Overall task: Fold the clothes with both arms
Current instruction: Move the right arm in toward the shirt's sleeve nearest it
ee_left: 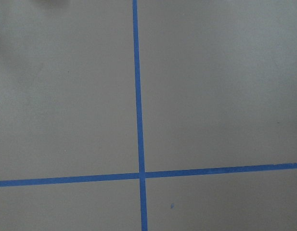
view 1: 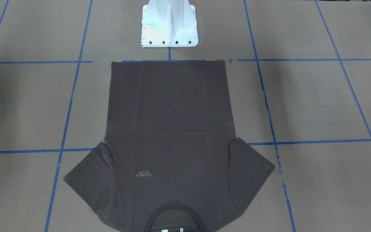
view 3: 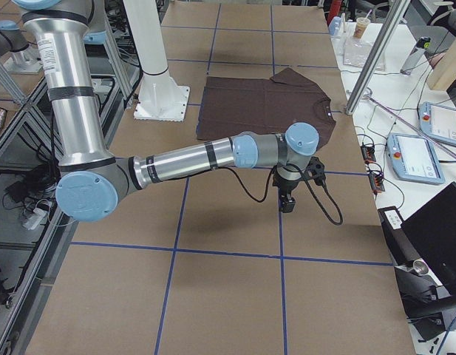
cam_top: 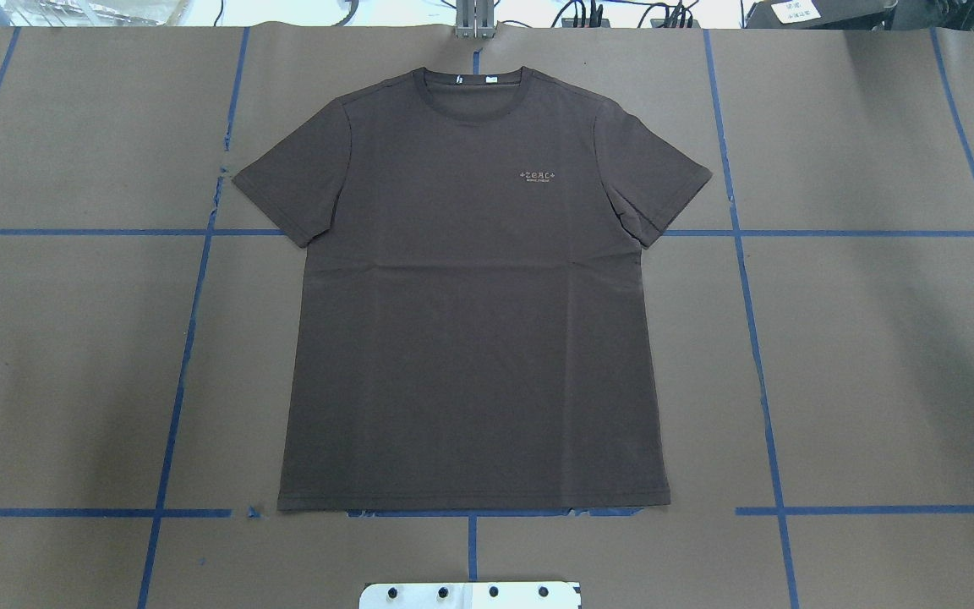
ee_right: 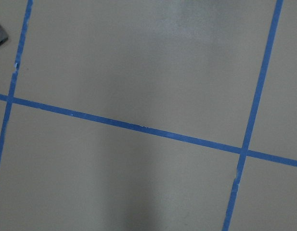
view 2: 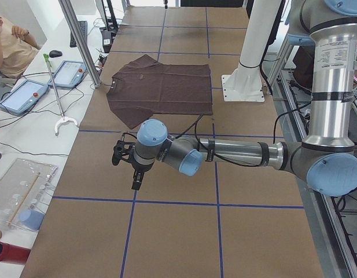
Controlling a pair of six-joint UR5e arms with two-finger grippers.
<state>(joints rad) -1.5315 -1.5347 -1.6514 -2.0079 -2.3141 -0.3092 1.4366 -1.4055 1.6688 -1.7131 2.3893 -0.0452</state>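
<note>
The dark grey-brown T-shirt (cam_top: 470, 321) lies flat and spread out, face up, on the brown table. Its collar (cam_top: 472, 85) is at the far edge and its hem is near the robot's base. It also shows in the front view (view 1: 169, 129) and both side views (view 2: 164, 87) (view 3: 264, 103). The left gripper (view 2: 136, 179) hangs above bare table, well off the shirt to its left. The right gripper (view 3: 288, 201) hangs above bare table, off to the shirt's right. Neither touches the shirt. Both are open. Both wrist views show table and tape, and the right one also a corner of the shirt.
The white pedestal base (view 1: 169, 25) stands just behind the shirt's hem. Blue tape lines (cam_top: 199, 279) grid the table. A metal post (view 2: 80, 40) stands at the far edge near the collar. Teach pendants (view 2: 19, 95) and a seated person (view 2: 10, 43) are beyond it.
</note>
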